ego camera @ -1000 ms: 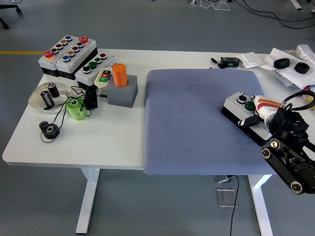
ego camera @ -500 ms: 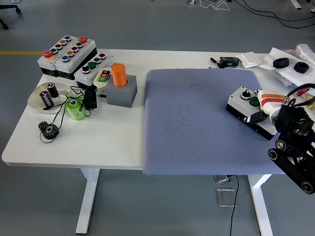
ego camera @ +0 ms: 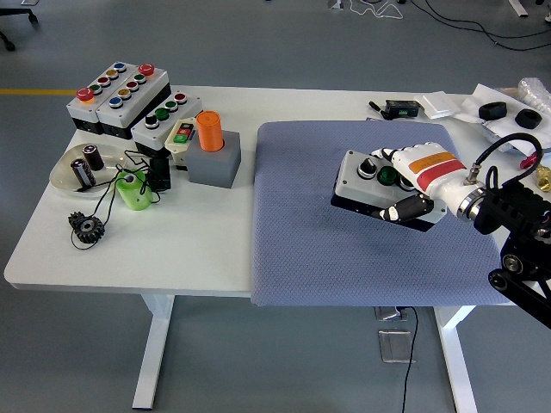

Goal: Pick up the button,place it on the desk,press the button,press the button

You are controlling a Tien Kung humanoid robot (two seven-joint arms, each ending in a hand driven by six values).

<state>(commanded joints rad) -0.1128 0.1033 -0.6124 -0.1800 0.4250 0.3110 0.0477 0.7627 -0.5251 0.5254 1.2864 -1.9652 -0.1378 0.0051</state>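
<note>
Right hand was clamped on the button box, held over the right half of the blue mat. White fingers lay across the box's right end on top, and a dark thumb was tucked against its near lower edge. I could not tell whether the box touched the mat or hung above it; it sat tilted, left end free.

My read on handling: a rigid box, grey lid on a black base, probably moderately heavy for its size, with smooth and likely slick sides. Gripped by one end, it could want to pivot downward at the free end. A hold across the short sides seemed safest, keeping off the black knob and green button on the lid.

Mat looked soft and textured, so I judged it should stop the box skating when pressed.

Left arm not seen. Other button boxes stood well apart on the white surface, far left.
</note>
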